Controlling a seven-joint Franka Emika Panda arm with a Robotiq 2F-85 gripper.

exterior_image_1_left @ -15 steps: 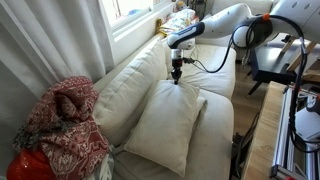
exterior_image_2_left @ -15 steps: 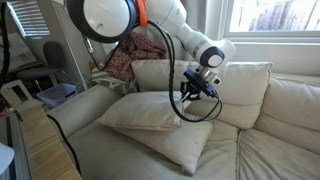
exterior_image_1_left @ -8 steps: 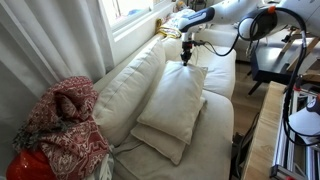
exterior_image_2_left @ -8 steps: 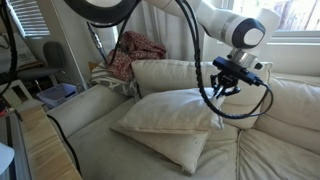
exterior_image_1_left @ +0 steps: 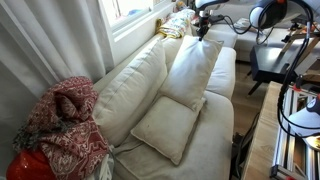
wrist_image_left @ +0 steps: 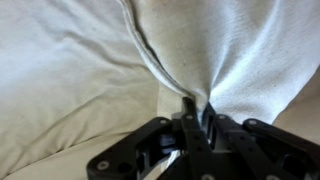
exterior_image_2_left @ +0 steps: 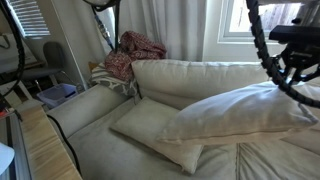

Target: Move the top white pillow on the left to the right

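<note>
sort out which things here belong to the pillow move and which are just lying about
In the job: the top white pillow, pinched at its edge by the gripper; the sofa under it.

Just lying about: the flatter cream pillow on the seat; the red patterned cloth at the sofa's end.

Red patterned cloth (exterior_image_1_left: 60, 125) heaped lower left, at sofa (exterior_image_1_left: 125, 90) end. Flat cream pillow (exterior_image_1_left: 170, 128) lying on seat, frame centre. Window (exterior_image_1_left: 130, 8) top.
</note>
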